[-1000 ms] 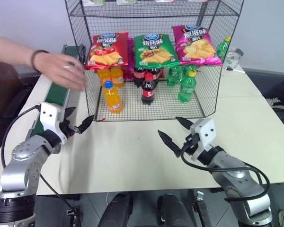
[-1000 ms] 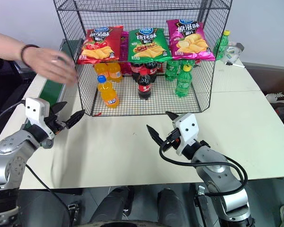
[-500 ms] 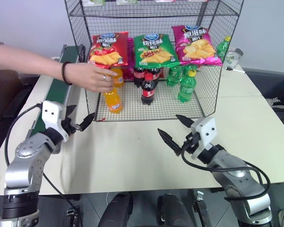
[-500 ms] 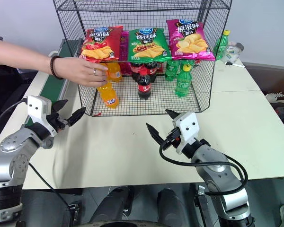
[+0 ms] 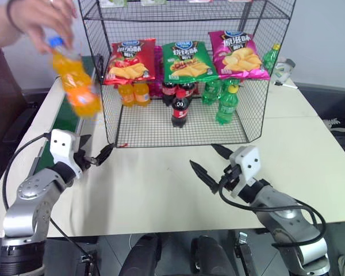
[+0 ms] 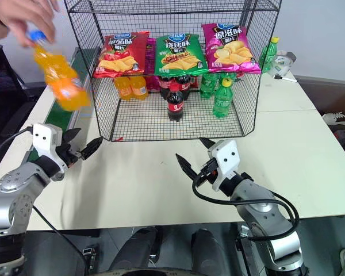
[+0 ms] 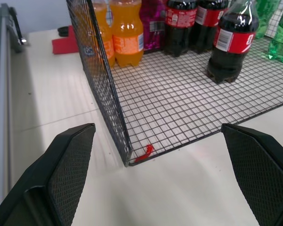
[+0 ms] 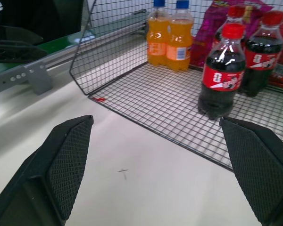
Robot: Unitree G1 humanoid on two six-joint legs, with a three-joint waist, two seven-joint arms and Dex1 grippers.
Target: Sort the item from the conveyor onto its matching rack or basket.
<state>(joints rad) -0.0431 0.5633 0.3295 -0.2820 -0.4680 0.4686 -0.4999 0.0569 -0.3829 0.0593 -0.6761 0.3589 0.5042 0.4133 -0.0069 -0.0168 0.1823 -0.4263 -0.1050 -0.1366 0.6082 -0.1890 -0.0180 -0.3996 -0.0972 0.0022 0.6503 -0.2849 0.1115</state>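
The item (image 5: 76, 80), an orange soda bottle with a blue cap, hangs tilted in the air at the upper left, held by a person's hand (image 5: 37, 14) above the conveyor (image 6: 53, 112). The rack (image 5: 155, 123) stands at the back middle of the white table. My left gripper (image 5: 102, 141) is open and empty, level beside the conveyor and just short of the rack's front left corner (image 7: 127, 160). My right gripper (image 5: 202, 154) is open and empty too, low over the table in front of the rack.
Inside the rack stand two orange bottles (image 7: 127, 33), cola bottles (image 5: 180, 109) and green bottles (image 5: 227, 106), with three chip bags (image 5: 187, 60) hanging above them. A green bottle (image 5: 271, 57) stands outside, at the back right. White table (image 5: 161, 184) lies between my grippers.
The person's hand has lifted the orange bottle from the rack's front left and carried it up and left, over the conveyor. Both grippers stay where they were.
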